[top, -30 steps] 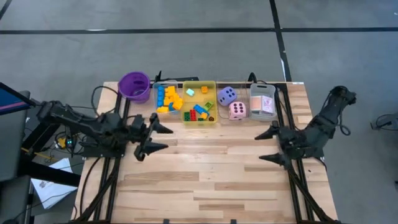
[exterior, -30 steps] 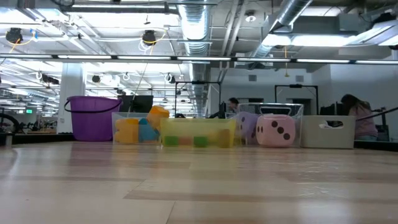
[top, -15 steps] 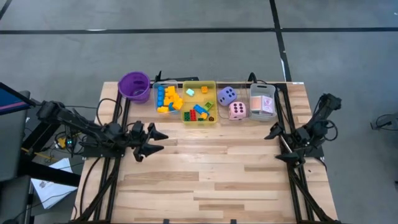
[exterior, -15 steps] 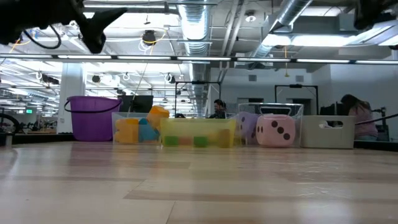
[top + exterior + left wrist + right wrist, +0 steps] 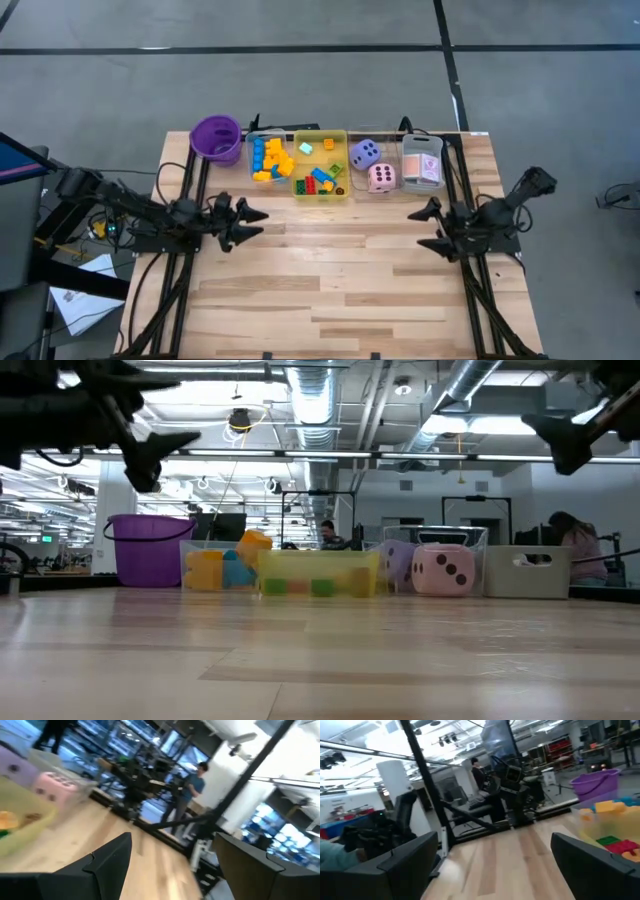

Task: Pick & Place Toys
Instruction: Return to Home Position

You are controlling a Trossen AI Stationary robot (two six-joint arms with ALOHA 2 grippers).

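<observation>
Blocks (image 5: pixel 270 160), chunky plastic, and two rounded dice (image 5: pixel 381 178) sit in trays (image 5: pixel 320 132) upper centre; left tool (image 5: pixel 262 222) and right tool (image 5: pixel 415 230) hover lower in frame, fingers apart, empty.

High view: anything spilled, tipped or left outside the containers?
Nothing stands out. Blocks, dice and cards all sit inside the trays, the purple cup is upright, and the left end effector and right end effector hover open, clear of them.

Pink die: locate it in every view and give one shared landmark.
High view: pink die, right of the yellow tray.
Low view: right of that tray.
Left wrist view: beyond the tray.
Right wrist view: not in it.
Landmark: the yellow tray, in all four.
</observation>
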